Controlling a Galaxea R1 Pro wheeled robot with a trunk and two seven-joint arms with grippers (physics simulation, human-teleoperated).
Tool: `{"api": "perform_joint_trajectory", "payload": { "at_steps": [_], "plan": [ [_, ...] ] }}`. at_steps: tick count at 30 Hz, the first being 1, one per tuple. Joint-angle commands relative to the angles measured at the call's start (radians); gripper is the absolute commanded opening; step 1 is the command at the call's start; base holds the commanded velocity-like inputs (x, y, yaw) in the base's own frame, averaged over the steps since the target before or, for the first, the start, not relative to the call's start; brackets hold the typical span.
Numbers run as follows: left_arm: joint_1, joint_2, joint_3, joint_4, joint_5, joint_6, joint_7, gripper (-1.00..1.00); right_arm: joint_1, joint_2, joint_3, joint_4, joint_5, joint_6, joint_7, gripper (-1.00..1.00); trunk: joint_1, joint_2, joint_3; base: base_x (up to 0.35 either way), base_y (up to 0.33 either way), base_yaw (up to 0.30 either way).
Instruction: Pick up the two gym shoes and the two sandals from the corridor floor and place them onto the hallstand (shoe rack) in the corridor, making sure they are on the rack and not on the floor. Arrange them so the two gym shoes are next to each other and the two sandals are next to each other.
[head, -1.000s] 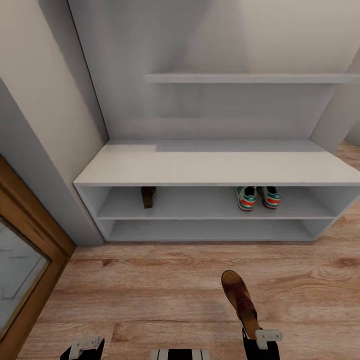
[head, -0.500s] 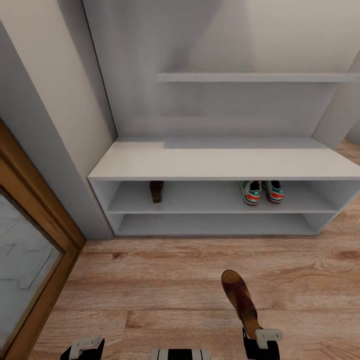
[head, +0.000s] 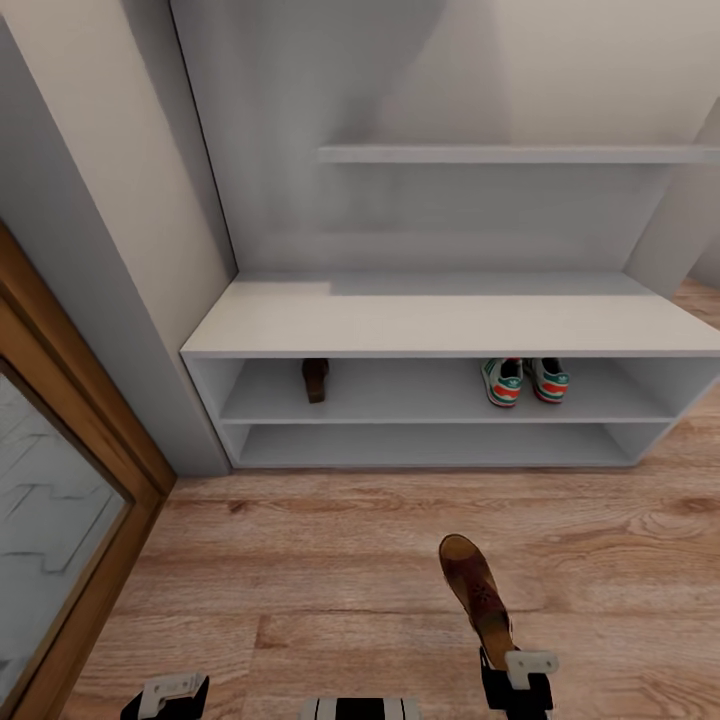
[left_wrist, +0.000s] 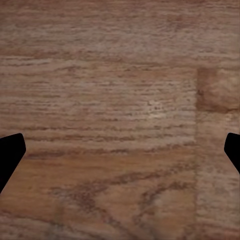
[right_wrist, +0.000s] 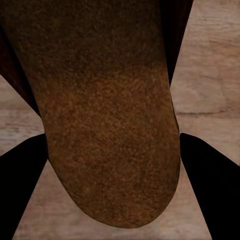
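Now our right fingers (right_wrist: 200, 175) pinch a brown sandal (head: 478, 592) at lower centre; our left fingers (left_wrist: 11, 152) spread over the floor (left_wrist: 120, 100).

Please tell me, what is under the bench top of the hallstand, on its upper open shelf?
One brown sandal near the left end, and the two gym shoes side by side toward the right. The bench top covers their front parts and the back of the shelf.

**Colours in the corridor**

Pale grey-white rack (head: 450, 325). Light brown wood-grain floor (head: 300, 560). Two cream-white gym shoes (head: 526, 381) with green stripes and red-orange heel tabs. A dark brown sandal (head: 478, 592) (tan sole) and another dark brown sandal (head: 315, 379). Black gripper fingers (right_wrist: 22, 180).
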Motion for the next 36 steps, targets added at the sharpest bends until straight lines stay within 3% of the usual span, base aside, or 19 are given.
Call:
{"api": "perform_joint_trajectory", "payload": {
  "at_steps": [1, 2, 3, 5, 6, 7, 11, 12, 13, 20, 33, 36],
  "plan": [
    [-0.001, -0.001, 0.008, 0.001, -0.006, -0.005, -0.008, 1.00, 0.000, 0.012, -0.009, -0.031, 0.009, 0.032, -0.002, -1.00, 0.000, 0.000, -0.001, -0.004, 0.002, 0.000],
    [-0.001, -0.001, 0.008, 0.001, -0.006, -0.005, -0.008, 1.00, 0.000, 0.019, -0.009, -0.050, 0.009, 0.056, -0.002, -1.00, 0.000, 0.000, -0.001, -0.003, 0.001, 0.000],
    [-0.001, -0.001, 0.007, 0.001, -0.006, -0.010, -0.008, 1.00, 0.000, 0.050, -0.009, -0.153, 0.009, 0.199, -0.002, -1.00, 0.000, 0.000, -0.001, -0.001, 0.001, 0.000],
    [-0.001, -0.001, 0.006, 0.001, -0.006, -0.013, -0.008, 1.00, 0.000, 0.088, -0.009, -0.282, 0.009, 0.368, -0.002, -1.00, 0.000, 0.000, -0.001, 0.000, 0.000, 0.000],
    [-0.001, -0.001, 0.006, 0.001, -0.006, -0.013, -0.008, 1.00, 0.000, 0.098, -0.009, -0.314, 0.009, 0.408, -0.002, -1.00, 0.000, 0.000, -0.001, 0.000, 0.000, 0.000],
    [-0.001, -0.001, 0.006, 0.001, -0.006, -0.014, -0.008, 1.00, 0.000, 0.126, -0.008, -0.405, 0.009, 0.517, -0.003, -1.00, 0.000, 0.000, -0.001, 0.000, 0.000, 0.000],
    [-0.001, -0.001, 0.005, 0.001, -0.006, -0.014, -0.008, 1.00, -0.012, 0.184, -0.007, -0.567, 0.008, 0.686, -0.009, -1.00, 0.000, 0.000, -0.001, 0.000, 0.000, 0.000],
    [-0.001, -0.001, 0.005, 0.001, -0.006, -0.014, -0.008, 1.00, -0.024, 0.185, -0.006, -0.584, 0.008, 0.709, -0.016, -1.00, 0.000, 0.000, -0.001, 0.000, 0.000, 0.000],
    [-0.001, -0.001, 0.006, 0.001, -0.006, -0.015, -0.008, 1.00, -0.073, 0.185, -0.006, -0.600, 0.007, 0.760, -0.056, -1.00, 0.000, 0.000, -0.001, 0.000, 0.000, 0.000],
    [-0.001, -0.001, 0.005, 0.001, -0.006, -0.015, -0.008, 1.00, -0.195, 0.185, -0.004, -0.602, 0.006, 0.832, -0.135, -1.00, 0.000, 0.000, -0.001, 0.000, 0.000, 0.000],
    [-0.001, -0.002, 0.001, 0.001, -0.006, -0.015, -0.008, 1.00, -0.319, 0.185, -0.006, -0.605, 0.001, 0.931, -0.143, -1.00, 0.000, 0.000, -0.001, 0.000, 0.000, 0.000],
    [-0.001, -0.002, 0.001, 0.001, -0.006, -0.015, -0.008, 1.00, -0.322, 0.185, -0.006, -0.601, -0.027, 0.934, -0.142, -1.00, 0.000, 0.000, -0.001, 0.000, 0.000, 0.000]
  ]
}}
